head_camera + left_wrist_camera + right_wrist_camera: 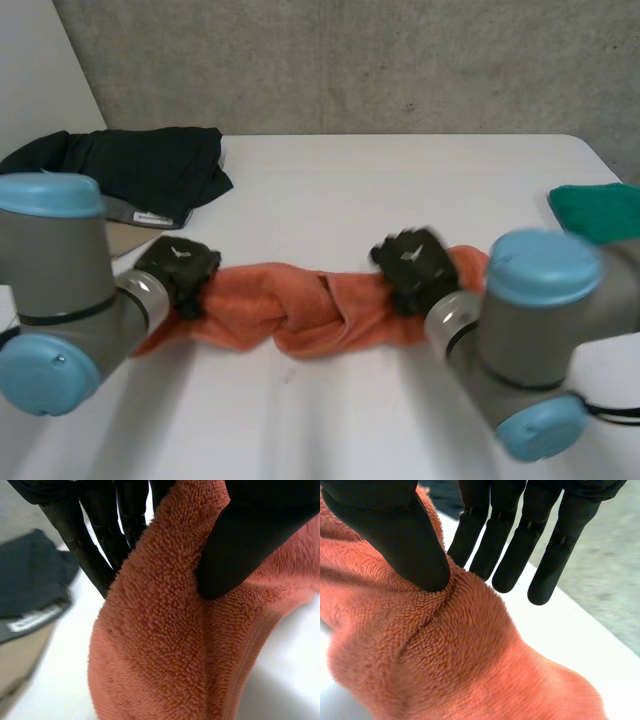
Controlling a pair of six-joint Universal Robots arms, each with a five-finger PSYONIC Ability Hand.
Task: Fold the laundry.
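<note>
An orange terry towel (pixel 300 310) lies bunched into a long twisted roll across the near middle of the white table (pixel 400 180). My left hand (pixel 180 268) sits at the roll's left end. In the left wrist view the thumb (pixel 240 545) presses into a raised fold of the towel (pixel 165 645), with the fingers (pixel 95 550) behind that fold, pinching it. My right hand (pixel 413 265) is on the roll near its right end. Its thumb (pixel 405 535) digs into a ridge of the towel (pixel 450 665), and its straight fingers (pixel 515 545) stand on the ridge's other side.
A heap of dark clothing (pixel 140 165) lies at the table's back left, over a tan item (pixel 125 240); it also appears beside my left hand (pixel 30 580). A green cloth (pixel 600 210) sits at the right edge. A grey wall runs behind the table.
</note>
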